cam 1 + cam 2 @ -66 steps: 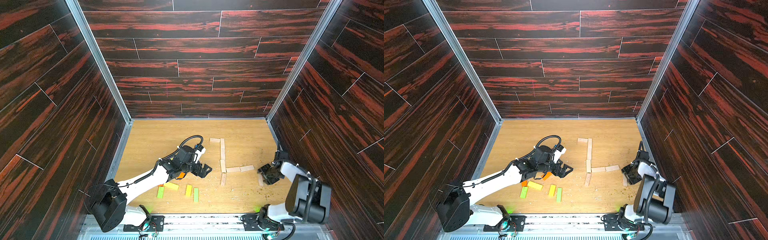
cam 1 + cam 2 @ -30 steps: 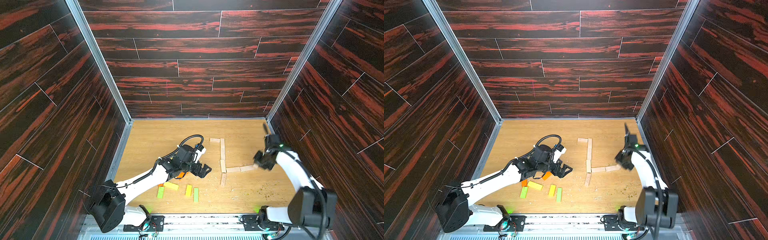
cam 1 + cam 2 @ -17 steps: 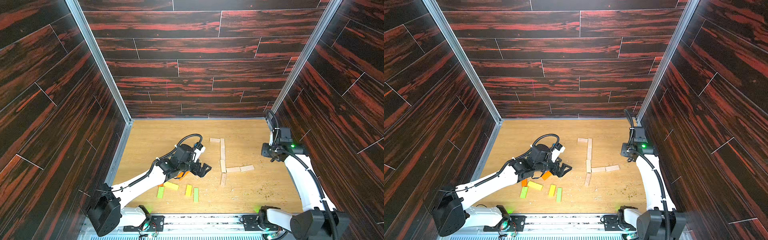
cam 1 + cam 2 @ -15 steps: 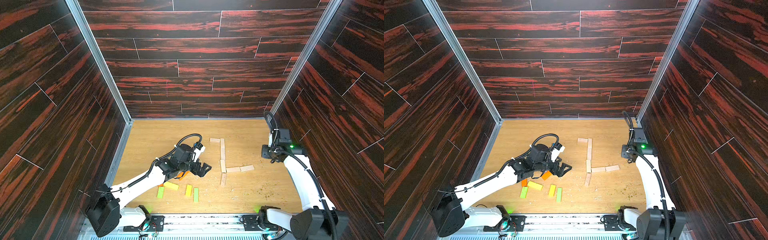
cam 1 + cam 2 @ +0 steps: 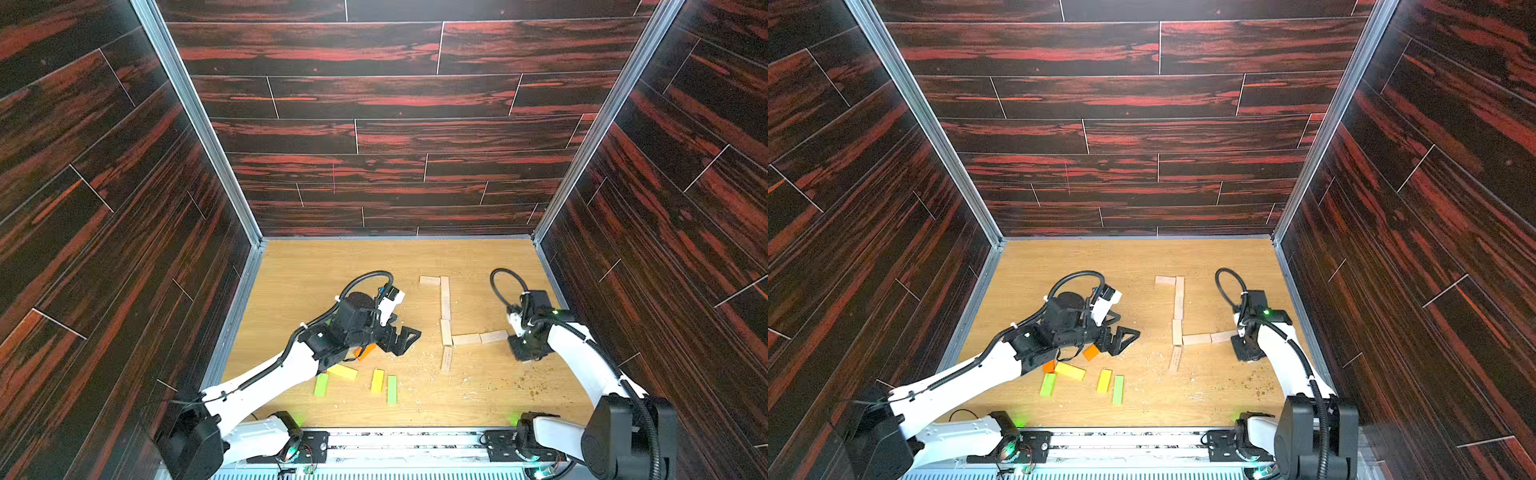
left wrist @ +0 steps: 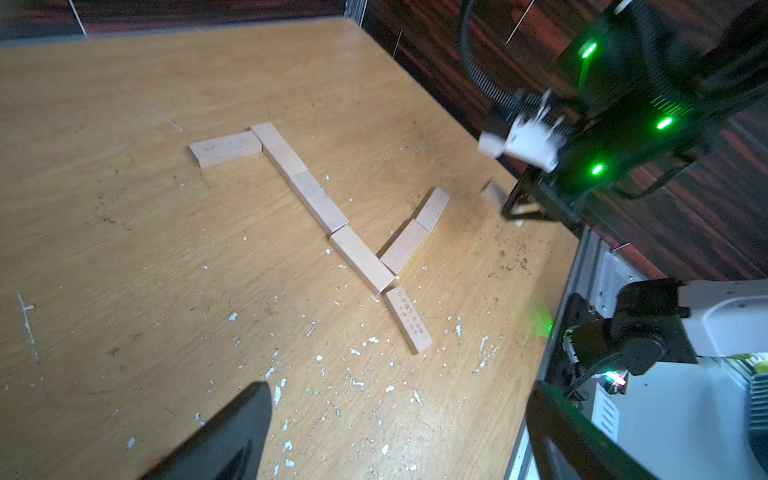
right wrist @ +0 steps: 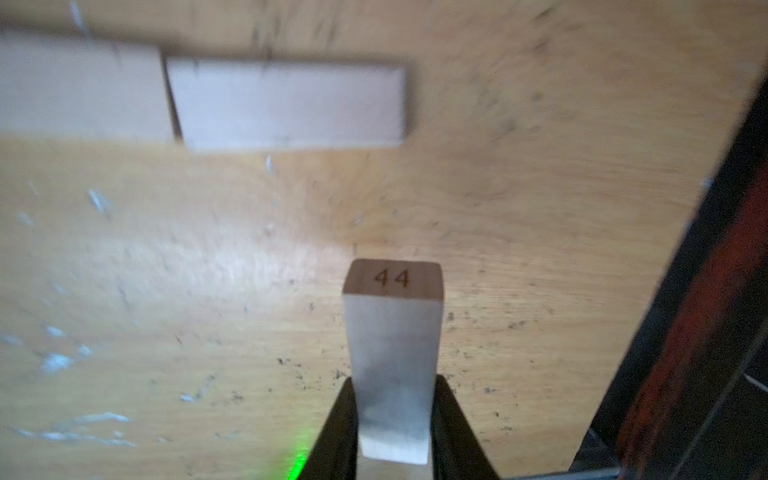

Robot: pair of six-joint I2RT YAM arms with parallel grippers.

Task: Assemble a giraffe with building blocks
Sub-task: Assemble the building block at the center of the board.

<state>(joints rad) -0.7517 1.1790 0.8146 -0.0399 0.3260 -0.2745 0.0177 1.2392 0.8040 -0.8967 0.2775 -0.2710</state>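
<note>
R arm bends down at the wrist. The right gripper (image 7: 394, 388) points straight at the table (image 5: 332, 266) near its right edge, jaws pinched on a pale plank (image 7: 392, 340) held roughly level, "44" stamped on the far end. Can't tell if it touches the table. It hangs just beside the end of the flat row of pale planks (image 5: 493, 336). L arm stretches low & fwd. The left gripper (image 5: 405, 343) is spread wide, empty, above an orange plank (image 5: 365, 351). Green & yellow planks (image 5: 377, 380) lie nearer the base.
</note>
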